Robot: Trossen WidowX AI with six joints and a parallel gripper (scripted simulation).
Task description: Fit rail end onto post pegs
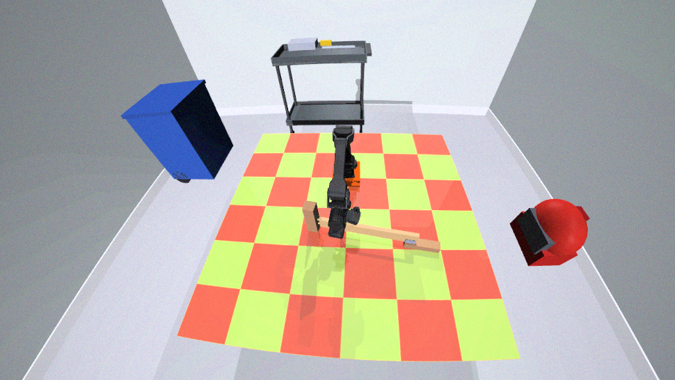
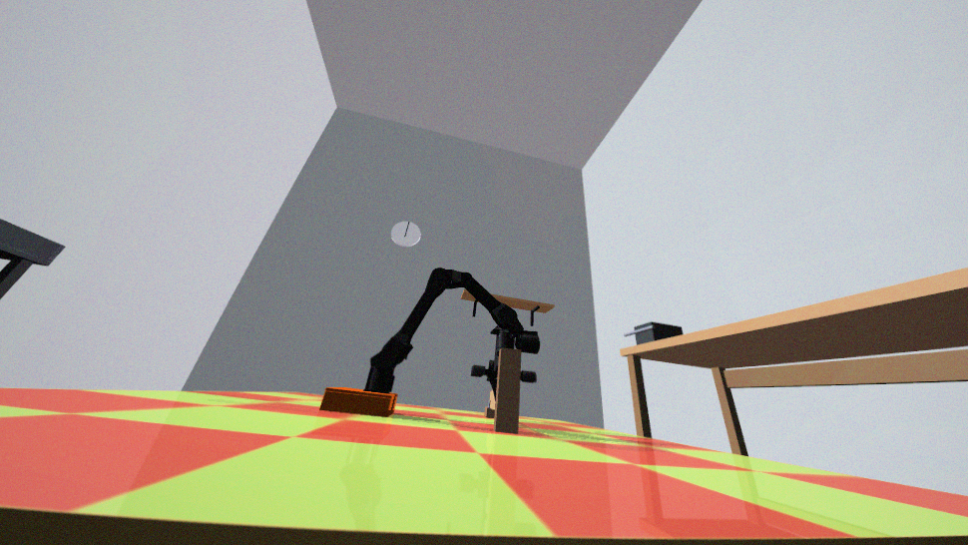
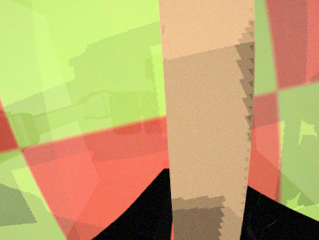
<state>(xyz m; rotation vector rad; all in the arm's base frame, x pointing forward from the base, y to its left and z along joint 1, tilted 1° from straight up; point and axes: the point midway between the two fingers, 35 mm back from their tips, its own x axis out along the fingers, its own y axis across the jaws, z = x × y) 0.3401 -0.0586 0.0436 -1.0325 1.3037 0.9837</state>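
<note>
The wooden rail [image 1: 382,231] [image 3: 207,115] runs from beside the post toward the footboard block [image 1: 429,246]. Its near end is off the table at the post's pegs, with a small gap to the post [image 1: 310,217] [image 2: 508,392]. How far the pegs are in the holes cannot be told. Its far end shows just behind or above the metal bracket [image 1: 410,241]; whether it sits in the bracket is unclear. My gripper [image 3: 188,174] is shut on the rail near the post, a black finger on each side. The arm hides the fingertips in the top view, the post in the exterior view.
The arm's orange base [image 1: 354,175] [image 2: 358,401] stands on the checkered table behind the rail. The upright post is close beside my gripper. A blue bin [image 1: 160,127], a grey cart [image 1: 326,113] and a red object [image 1: 564,231] stand away from the table.
</note>
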